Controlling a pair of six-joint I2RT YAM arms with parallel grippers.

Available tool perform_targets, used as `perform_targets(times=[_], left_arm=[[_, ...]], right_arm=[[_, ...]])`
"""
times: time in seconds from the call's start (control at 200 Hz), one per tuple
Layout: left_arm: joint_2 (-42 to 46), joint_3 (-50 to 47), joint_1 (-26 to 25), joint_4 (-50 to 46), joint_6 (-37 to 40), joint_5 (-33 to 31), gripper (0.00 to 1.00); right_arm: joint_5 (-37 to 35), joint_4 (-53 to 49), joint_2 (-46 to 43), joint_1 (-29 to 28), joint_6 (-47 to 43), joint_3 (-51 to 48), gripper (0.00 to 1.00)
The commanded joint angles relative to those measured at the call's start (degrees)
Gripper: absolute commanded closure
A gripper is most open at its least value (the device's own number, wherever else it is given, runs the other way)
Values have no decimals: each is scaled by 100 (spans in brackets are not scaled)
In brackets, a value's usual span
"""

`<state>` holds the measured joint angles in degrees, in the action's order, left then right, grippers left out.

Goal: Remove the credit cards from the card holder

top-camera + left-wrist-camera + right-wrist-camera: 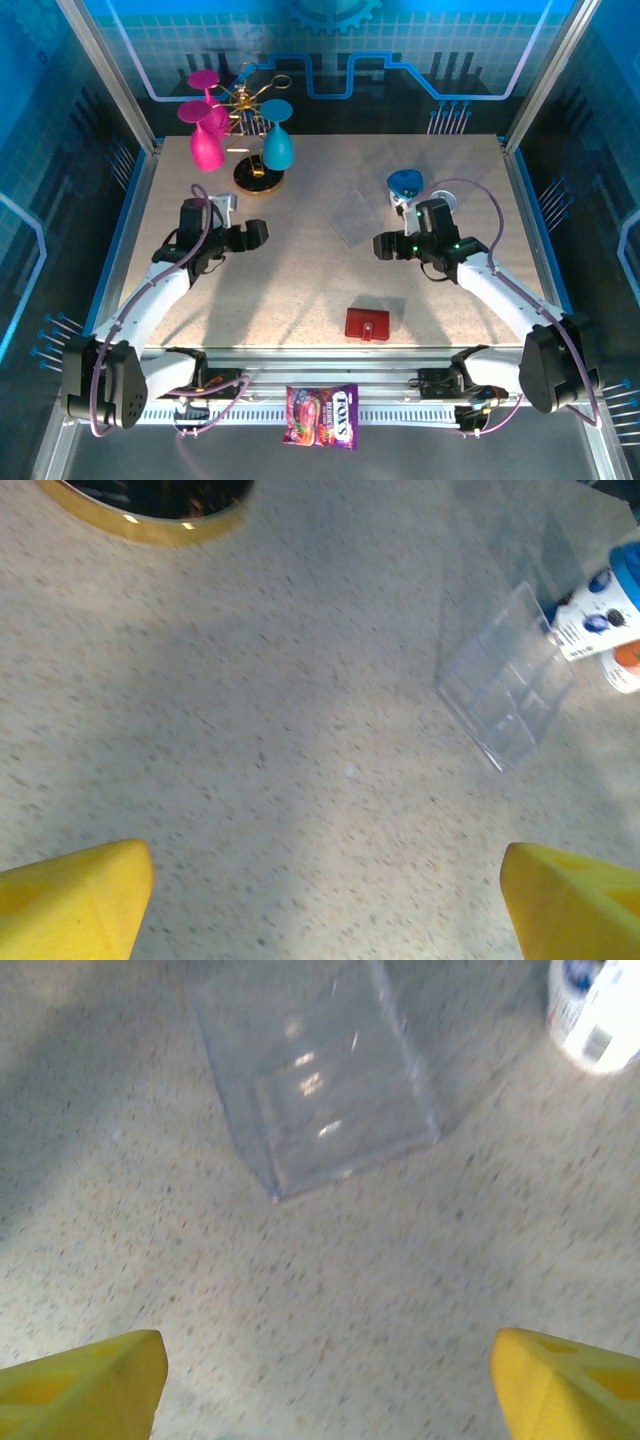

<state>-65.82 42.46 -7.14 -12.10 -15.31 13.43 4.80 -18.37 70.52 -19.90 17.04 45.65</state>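
Candy bag [320, 415] lies at the bottom centre of the top view, on the rail in front of the tabletop [300, 290]; it is no part of the job. Just above it in the frame, right of centre, the red card holder [367, 323] lies flat and folded shut on the tabletop, well apart from both arms. The credit cards are, I judge, still inside.

Higher up, the left gripper [257, 236] hangs left of centre and the right gripper [382, 246] right of centre. The left wrist view has its yellow fingers [70, 895] spread wide over bare speckled surface, holding nothing, and the right wrist view shows the same. Between the grippers and a little higher lies a clear plastic tray [353, 217], with a blue-lidded container [405, 184] at its upper right. A gold stand [258, 178] with pink and teal glasses is at upper left.

The task looks to be at its very start: the holder is untouched. The next move calls for one gripper to travel down the frame and steady or lift the holder, so the other can open the fold.
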Motion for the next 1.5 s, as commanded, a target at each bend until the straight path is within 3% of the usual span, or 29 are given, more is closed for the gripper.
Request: perform_targets(times=[0.0,0.28,0.44,0.57,0.946,1.231,1.496], left_arm=[[-2,306,-98,-567,-248,578,9],[-394,1176,-112,-1646,-248,1414,7],[-356,1657,-104,-2209,412,1233,5],[-293,1581,-70,-2055,538,816,4],[-83,1243,274,-1646,341,945,3],[-73,1212,292,-1629,341,916,2],[-71,1186,292,-1620,320,889,2]], right_arm=[[316,-645,60,-102,609,173,17],[683,-571,1077,-84,277,1017,15],[578,-559,1921,-67,-37,1724,14],[414,-671,2681,-27,-242,2370,14],[246,-1027,4190,132,-708,3862,11],[733,-1119,4666,298,-670,4200,9],[1205,-969,4433,274,-388,3800,10]])
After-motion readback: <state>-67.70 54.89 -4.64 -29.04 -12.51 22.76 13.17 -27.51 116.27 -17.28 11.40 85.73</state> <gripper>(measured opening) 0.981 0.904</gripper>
